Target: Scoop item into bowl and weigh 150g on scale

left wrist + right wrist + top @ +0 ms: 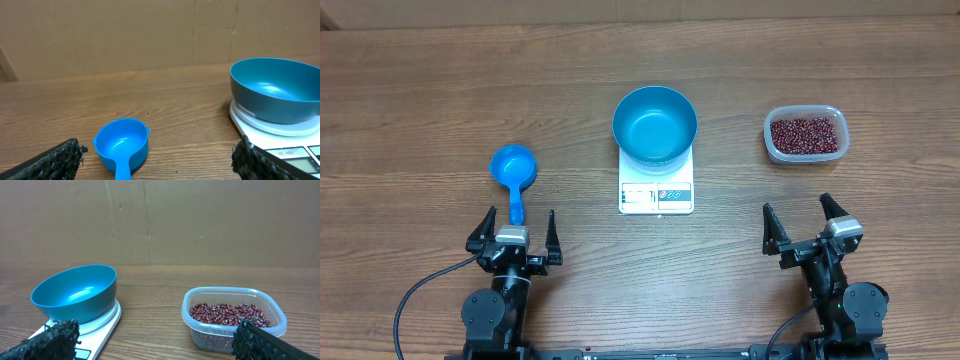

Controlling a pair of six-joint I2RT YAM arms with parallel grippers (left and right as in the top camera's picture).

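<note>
Your wooden table carries the blue bowl sitting on the white scale at centre, with the clear tub well to their right. Your left gripper and right gripper both stand wide and hold nothing, and the handle end of the blue scoop lies below the left one's fingertips. The beans lie in the tub.

open table between scoop and scale, bowl on scale mid-table, tub right
</note>
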